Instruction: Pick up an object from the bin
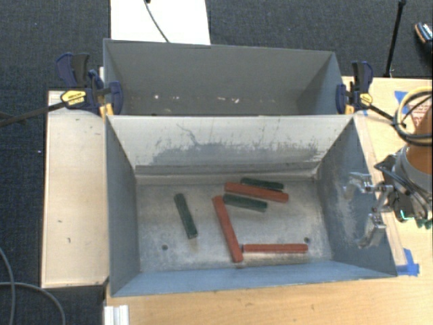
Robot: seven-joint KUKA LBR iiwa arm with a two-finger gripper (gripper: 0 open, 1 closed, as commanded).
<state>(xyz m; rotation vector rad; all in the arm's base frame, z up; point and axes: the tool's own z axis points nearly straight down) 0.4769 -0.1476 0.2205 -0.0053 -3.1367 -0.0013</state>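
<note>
Camera view, end effector: we see it [363, 208] over the bin's [123, 202] right sloped wall, released, its fingers spread with nothing between them.
Camera view, nearest thing: the front red bar [274, 248] lies flat by the front wall, its left end touching the diagonal red bar [226, 227].
Camera view, others: an upper red bar [257, 192] overlaps two green bars mid-floor; a lone green bar [185, 215] lies well apart, left.
Step in hand: approach, we judge; nothing is chosen yet.
Doing it well: we would descend over a bar's middle, closing across its narrow width, away from touching neighbours.
</note>
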